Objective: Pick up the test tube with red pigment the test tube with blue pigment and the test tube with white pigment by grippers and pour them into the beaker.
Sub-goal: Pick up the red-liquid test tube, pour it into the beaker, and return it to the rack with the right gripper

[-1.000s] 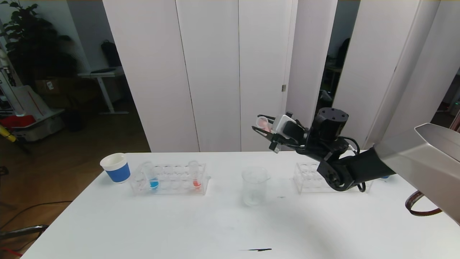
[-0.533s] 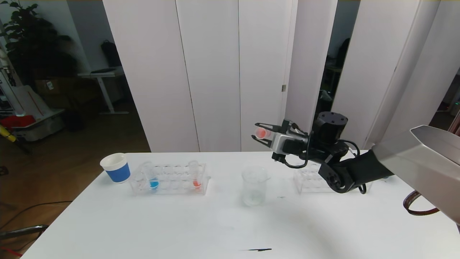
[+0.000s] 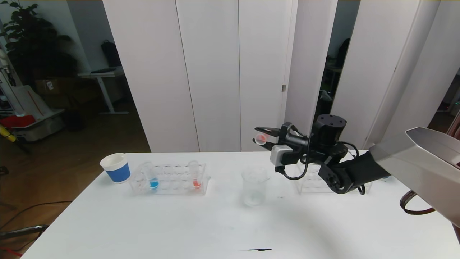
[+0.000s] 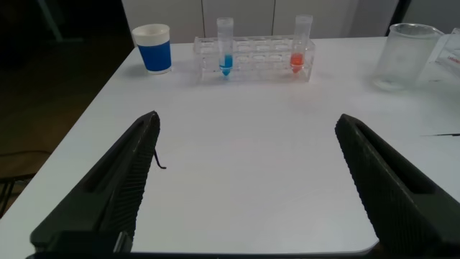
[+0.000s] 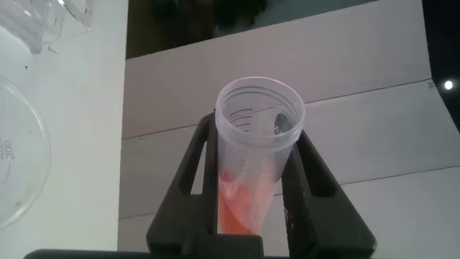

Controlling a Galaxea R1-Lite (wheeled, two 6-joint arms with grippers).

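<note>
Above the desk's far edge, the right gripper (image 3: 261, 136) clamps a tilted red-pigment tube (image 3: 260, 138) over the beaker (image 3: 254, 185), while the wide-spread left gripper (image 4: 244, 180) hangs near the front edge, well short of the rack (image 3: 169, 180) holding the blue tube (image 3: 152, 178).

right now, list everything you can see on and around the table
white table: one, white, spans the foreground
clear glass beaker: one, clear, table centre
clear plastic tube rack: one, left of the beaker
test tube with blue liquid: one, left end of that rack
test tube with red-orange liquid: one, right end of that rack
blue-and-white paper cup: one, left of that rack
second clear rack: one, right of the beaker, partly behind the arm
held tube with red-orange liquid: one, tilted above the beaker
right gripper: shut on that tube
left gripper: open, low over the table's near edge
</note>
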